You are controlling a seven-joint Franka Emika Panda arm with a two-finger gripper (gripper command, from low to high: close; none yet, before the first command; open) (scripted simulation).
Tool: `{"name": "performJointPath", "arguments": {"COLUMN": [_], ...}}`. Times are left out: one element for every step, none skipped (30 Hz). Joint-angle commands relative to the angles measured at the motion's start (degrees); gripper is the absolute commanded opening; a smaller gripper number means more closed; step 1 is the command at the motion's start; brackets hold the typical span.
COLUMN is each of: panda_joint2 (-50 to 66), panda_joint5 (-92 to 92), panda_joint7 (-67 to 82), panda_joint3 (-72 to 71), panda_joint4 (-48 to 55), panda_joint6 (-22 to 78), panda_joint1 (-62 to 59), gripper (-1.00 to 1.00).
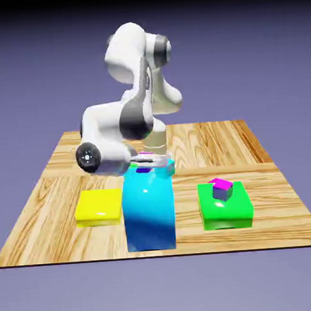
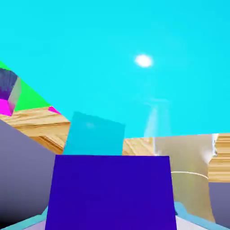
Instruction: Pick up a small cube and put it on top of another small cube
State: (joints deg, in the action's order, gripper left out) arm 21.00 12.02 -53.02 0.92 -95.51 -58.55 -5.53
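Gripper (image 2: 111, 218): fingers clsd on purple cube (image 2: 111, 193) | cyan cube (image 2: 95, 134) nr tall blue block (image 1: 149, 211)

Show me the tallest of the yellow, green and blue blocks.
The glossy blue block, between the other two in the exterior view: it stands well above the flat yellow block and flat green block.

The small cube (image 2: 111, 193), deep blue-violet in the hand view, sits gripped between the fingers. Another small cube (image 2: 95, 134), plain cyan, lies near it, slightly turned; its support is unclear.
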Motion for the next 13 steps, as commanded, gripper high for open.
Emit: {"name": "performJointPath", "arguments": {"panda_joint2": [-1.2, -0.8, -0.8, -1.5, -2.2, -2.9, -3.6, -4.3, -5.0, -5.4, -5.4, -5.4, -4.7], "panda_joint5": [-1.6, -2.3, -2.3, -2.2, -2.2, -2.2, -2.2, -2.2, -2.2, -2.2, -2.2, -2.2, -2.2], "panda_joint7": [-1.3, -2.5, -2.5, -2.4, -2.3, -2.1, -2.0, -1.8, -1.7, -1.6, -1.6, -1.6, -1.8], "panda_joint3": [-1.9, -2.5, -2.5, -2.5, -2.6, -2.6, -2.7, -2.7, -2.7, -2.8, -2.8, -2.8, -2.7], "panda_joint4": [-1.1, -1.5, -1.5, -3.6, -5.7, -7.7, -9.8, -11.9, -14.0, -15.2, -15.2, -15.2, -13.1], "panda_joint6": [0.5, 1.4, 1.4, 0.1, -1.3, -2.7, -4.1, -5.4, -6.8, -7.6, -7.6, -7.6, -6.2], "panda_joint1": [0.6, 1.6, 1.6, 1.6, 1.7, 1.8, 1.9, 2.0, 2.1, 2.1, 2.1, 2.1, 2.1], "gripper": [-1.0, -1.0, -1.0, -1.0, -1.0, -1.0, -1.0, -1.0, -1.0, -1.0, 1.0, 1.0, 1.0]}}
